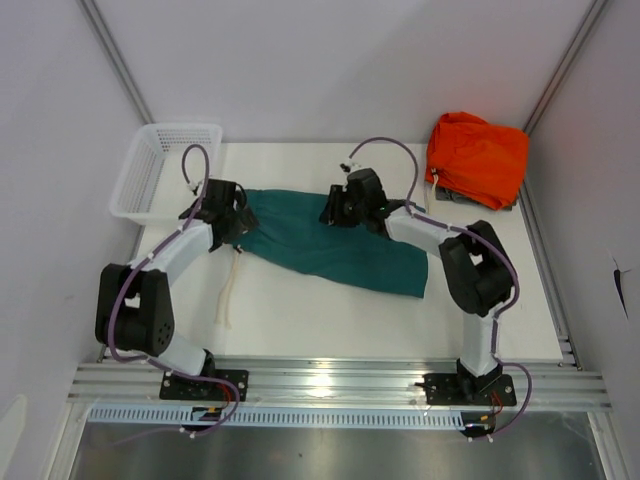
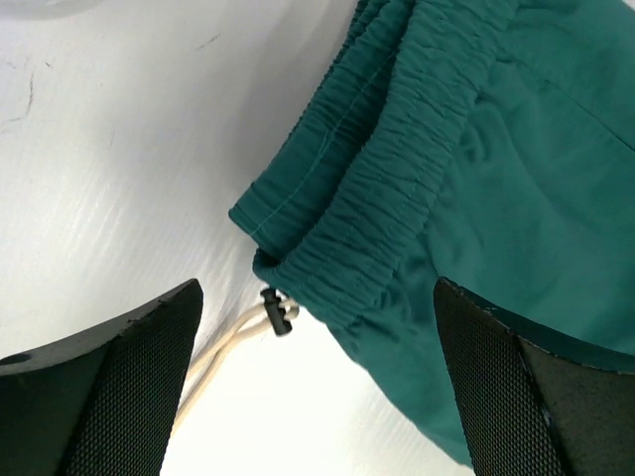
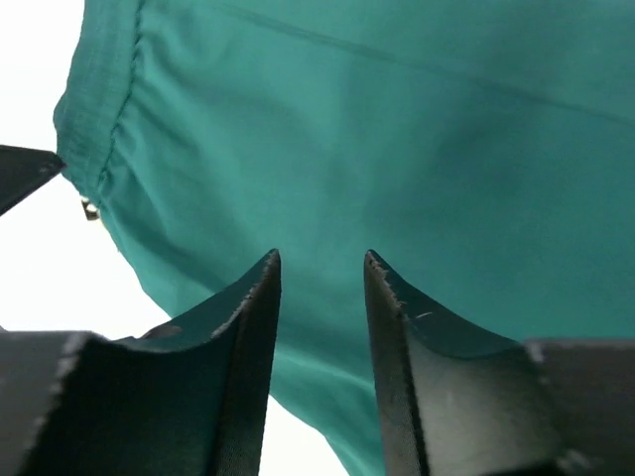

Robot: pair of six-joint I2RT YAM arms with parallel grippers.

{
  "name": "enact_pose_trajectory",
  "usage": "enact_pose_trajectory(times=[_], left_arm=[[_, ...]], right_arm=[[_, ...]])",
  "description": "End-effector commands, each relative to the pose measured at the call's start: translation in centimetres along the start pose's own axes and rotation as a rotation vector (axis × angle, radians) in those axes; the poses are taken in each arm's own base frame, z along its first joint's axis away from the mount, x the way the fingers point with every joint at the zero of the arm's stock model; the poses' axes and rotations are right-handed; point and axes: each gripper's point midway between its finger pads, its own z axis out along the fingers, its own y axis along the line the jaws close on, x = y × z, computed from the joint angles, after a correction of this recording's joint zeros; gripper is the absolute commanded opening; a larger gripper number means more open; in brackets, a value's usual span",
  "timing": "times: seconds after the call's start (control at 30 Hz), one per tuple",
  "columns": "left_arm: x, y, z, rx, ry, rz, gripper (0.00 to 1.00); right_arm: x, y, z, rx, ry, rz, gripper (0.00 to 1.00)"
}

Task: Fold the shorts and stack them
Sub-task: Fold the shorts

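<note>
Folding looks already begun: the soft teal-green fabric shorts lie folded in half. The left gripper gapes over their waistband corner, and the right gripper hovers narrowly parted above mid-fabric. Both likely need to pinch next.

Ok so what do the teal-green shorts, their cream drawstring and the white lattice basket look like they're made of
Teal-green shorts: thin, matte woven cloth, possibly synthetic; fine creases, puckered elastic waistband. Cream drawstring: soft cord, seemingly braided, with a black toggle, likely plastic. White lattice basket: probably rigid moulded plastic, given its even grid walls.
</note>
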Motion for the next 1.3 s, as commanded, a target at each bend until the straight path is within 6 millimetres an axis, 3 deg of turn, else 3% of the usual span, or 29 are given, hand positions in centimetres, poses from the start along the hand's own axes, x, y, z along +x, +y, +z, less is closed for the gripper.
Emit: enact_pose_trajectory(times=[0.0,0.07,0.13,0.17,0.23,0.3,0.33,0.4,0.57,0.77,0.93,0.97,1.07,1.1,1.27], left_arm=[[-2.4,-1.4,-2.2,0.120,-0.116,-0.023,0.99],[-2.4,-1.2,-2.8,0.135,-0.123,-0.033,0.99],[-1.9,-0.4,-2.8,0.123,-0.123,-0.043,0.99],[-1.7,-0.2,-2.8,0.128,-0.126,-0.049,0.99],[-0.9,0.2,-2.7,0.145,-0.109,-0.060,0.99],[-1.2,0.1,-2.9,0.178,-0.116,-0.078,0.99],[-0.8,0.1,-2.8,0.188,-0.102,-0.081,0.99],[-0.7,0.4,-2.7,0.184,-0.102,-0.080,0.99],[0.3,1.7,-1.6,0.159,-0.082,-0.103,0.99],[1.1,3.6,-0.3,0.112,-0.058,-0.149,0.99],[1.3,4.0,-0.8,0.111,-0.075,-0.147,0.99],[1.2,4.0,-1.2,0.119,-0.085,-0.147,0.99],[1.8,4.3,-1.4,0.125,-0.082,-0.144,0.99],[2.0,4.3,-1.5,0.129,-0.082,-0.142,0.99],[3.3,4.3,-1.5,0.166,-0.062,-0.109,0.99]], right_arm=[[-0.6,4.4,1.9,-0.080,-0.022,-0.050,0.40],[-0.5,6.0,2.6,-0.117,-0.012,-0.065,0.37],[1.4,6.3,4.1,-0.112,0.044,-0.071,0.35],[1.1,7.1,4.4,-0.130,0.038,-0.078,0.33],[2.6,7.5,5.7,-0.132,0.066,-0.086,0.32],[2.7,8.4,6.4,-0.150,0.070,-0.092,0.22],[3.8,8.4,7.3,-0.155,0.092,-0.094,0.22],[4.1,9.5,7.9,-0.194,0.103,-0.096,0.20],[6.9,10.0,9.5,-0.218,0.155,-0.109,0.16],[9.7,8.7,10.5,-0.172,0.211,-0.119,0.14],[13.1,6.8,9.7,-0.124,0.267,-0.132,0.12],[15.2,5.2,9.1,-0.094,0.307,-0.130,0.12],[16.4,4.4,7.8,-0.076,0.302,-0.143,0.12],[17.9,3.2,7.1,-0.058,0.328,-0.140,0.12],[18.8,1.7,4.2,-0.025,0.335,-0.164,0.12]])
